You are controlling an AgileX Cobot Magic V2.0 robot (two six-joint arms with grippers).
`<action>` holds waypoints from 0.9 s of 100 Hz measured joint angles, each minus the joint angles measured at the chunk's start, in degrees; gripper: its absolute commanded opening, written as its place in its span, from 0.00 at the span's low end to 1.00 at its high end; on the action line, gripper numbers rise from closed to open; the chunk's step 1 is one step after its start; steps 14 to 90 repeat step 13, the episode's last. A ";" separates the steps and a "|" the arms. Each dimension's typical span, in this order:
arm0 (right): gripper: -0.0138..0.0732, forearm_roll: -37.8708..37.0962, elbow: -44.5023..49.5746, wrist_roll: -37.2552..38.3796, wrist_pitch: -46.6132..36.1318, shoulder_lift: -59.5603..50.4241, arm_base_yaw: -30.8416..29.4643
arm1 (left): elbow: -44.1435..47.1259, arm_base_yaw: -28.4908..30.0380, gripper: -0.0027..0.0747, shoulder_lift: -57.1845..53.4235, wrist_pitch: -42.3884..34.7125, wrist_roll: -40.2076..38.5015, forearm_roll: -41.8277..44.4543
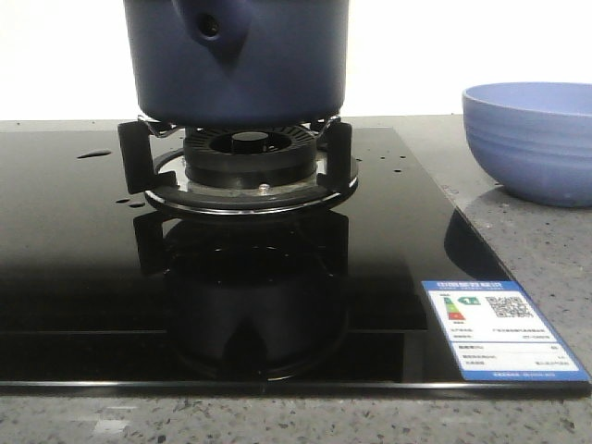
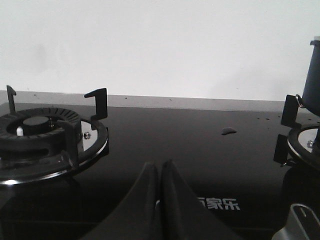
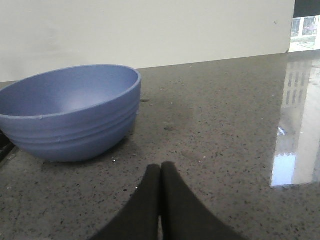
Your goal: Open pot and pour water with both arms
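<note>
The dark navy pot [image 1: 239, 60] stands on the burner grate [image 1: 236, 157] at the middle of the black glass hob [image 1: 83, 277]; its handle socket with a hole faces me, and its top is cut off by the frame. A sliver of the pot [image 2: 312, 80] shows in the left wrist view. Small drops of water [image 1: 92, 154] lie on the hob, one also in the left wrist view [image 2: 228, 131]. My left gripper [image 2: 160, 165] is shut and empty, low over the hob between two burners. My right gripper [image 3: 160, 166] is shut and empty over the grey counter beside the bowl. Neither gripper shows in the front view.
A periwinkle ribbed bowl [image 1: 535, 139] sits on the grey stone counter [image 1: 518, 231] right of the hob, also in the right wrist view [image 3: 70, 112]. A second burner [image 2: 42, 132] stands left of the pot. An energy label [image 1: 498, 328] is stuck at the hob's front right corner.
</note>
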 measured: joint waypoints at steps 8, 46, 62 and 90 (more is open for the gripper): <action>0.08 0.00 0.00 0.00 0.00 0.00 0.00 | 0.00 0.00 0.01 0.00 -1.07 0.00 0.23; 0.08 0.00 0.00 0.00 0.00 0.00 0.00 | 0.00 0.00 0.01 0.00 -1.49 0.00 0.23; 0.08 0.00 0.00 0.00 0.00 0.00 0.00 | 0.00 0.00 0.01 0.00 -1.49 0.00 0.23; 0.08 0.00 0.00 0.00 0.00 0.00 0.00 | 0.00 0.00 0.01 0.00 -1.49 0.00 0.23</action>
